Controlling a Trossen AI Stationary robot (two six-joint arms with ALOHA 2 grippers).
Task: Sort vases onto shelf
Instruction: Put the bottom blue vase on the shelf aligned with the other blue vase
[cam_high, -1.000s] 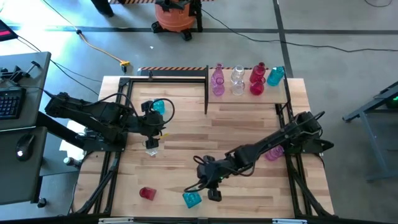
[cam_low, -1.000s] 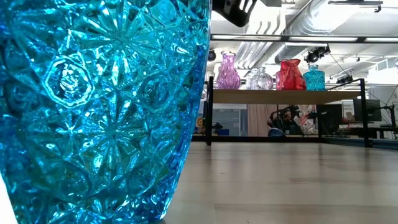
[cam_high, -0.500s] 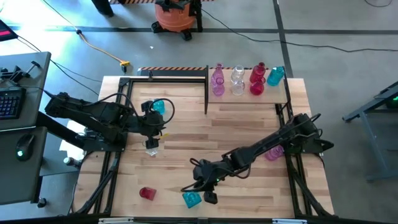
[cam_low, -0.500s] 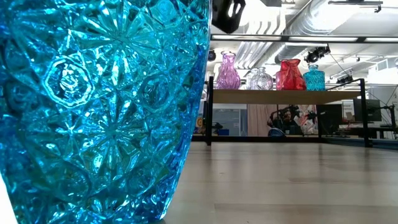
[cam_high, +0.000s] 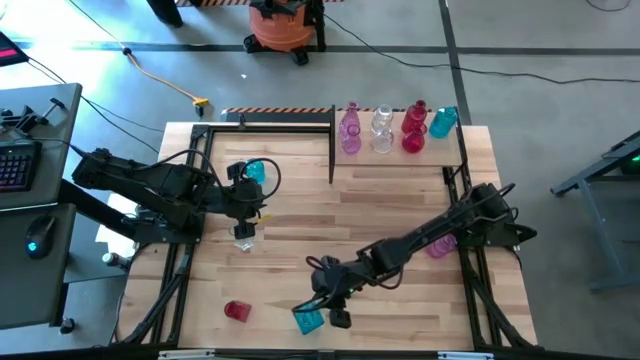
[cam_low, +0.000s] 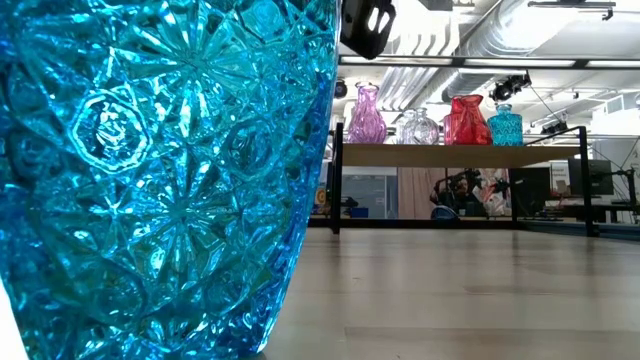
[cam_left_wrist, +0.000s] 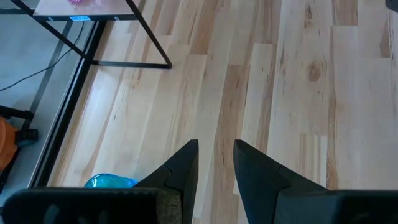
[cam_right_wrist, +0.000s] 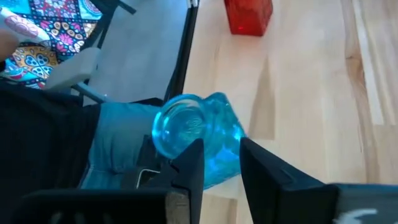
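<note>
shelf (cam_high: 400, 155): four vases (cam_high: 382, 131) already stand on it.
teal vase (cam_high: 309, 319): on the counter's near edge, well apart from the shelf.
my right jaws (cam_high: 326, 308): have slid nearer, slightly parted just beside the teal vase, holding nothing.
my left jaws (cam_left_wrist: 215, 163): narrowly parted, empty.

The right arm stretches low across the table, its right gripper (cam_high: 333, 310) with fingers (cam_right_wrist: 186, 168) slightly parted. The left arm is folded, its left gripper (cam_left_wrist: 215, 163) pointing down, fingers narrowly apart.
</note>
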